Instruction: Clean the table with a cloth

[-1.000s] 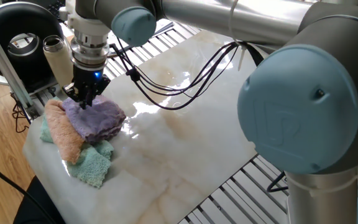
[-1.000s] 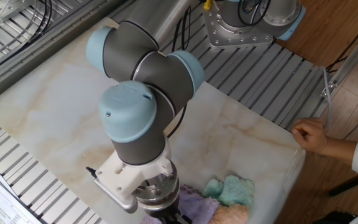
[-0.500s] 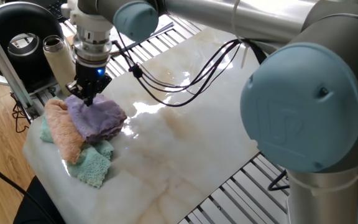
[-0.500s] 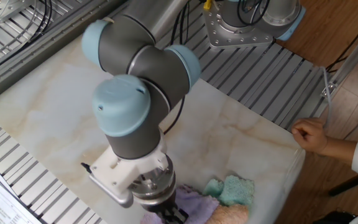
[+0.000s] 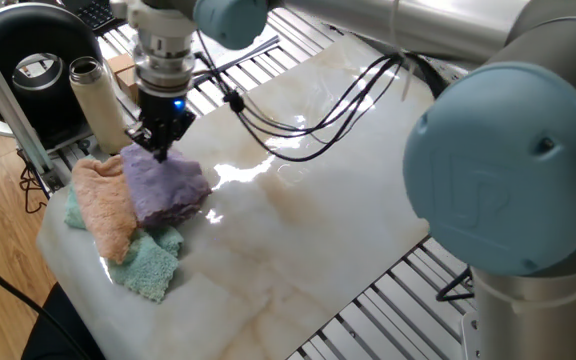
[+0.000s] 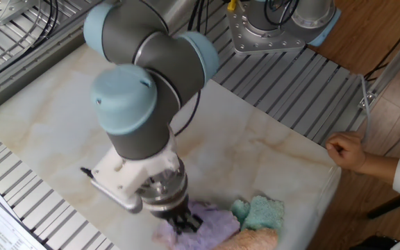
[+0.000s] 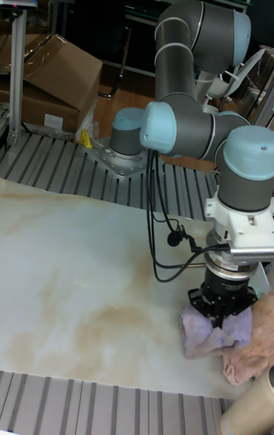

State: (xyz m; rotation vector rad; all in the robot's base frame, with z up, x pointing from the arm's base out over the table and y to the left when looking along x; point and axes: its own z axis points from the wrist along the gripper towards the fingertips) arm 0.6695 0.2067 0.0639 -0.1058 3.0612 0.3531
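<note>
The pincer (image 5: 162,143) pinches the top edge of the small fluffy purple cloth (image 5: 164,188). The cloth lies at one end of the big shiny cream marble desk (image 5: 308,210). The bare desk stretches away from the peach and green cloths.

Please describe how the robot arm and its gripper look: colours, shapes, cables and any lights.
The arm has silver-grey tubular links and round joints with light blue caps. Black cables hang from its wrist. A ribbed metal wrist flange carries the small black gripper, with a blue light above its fingers.
</note>
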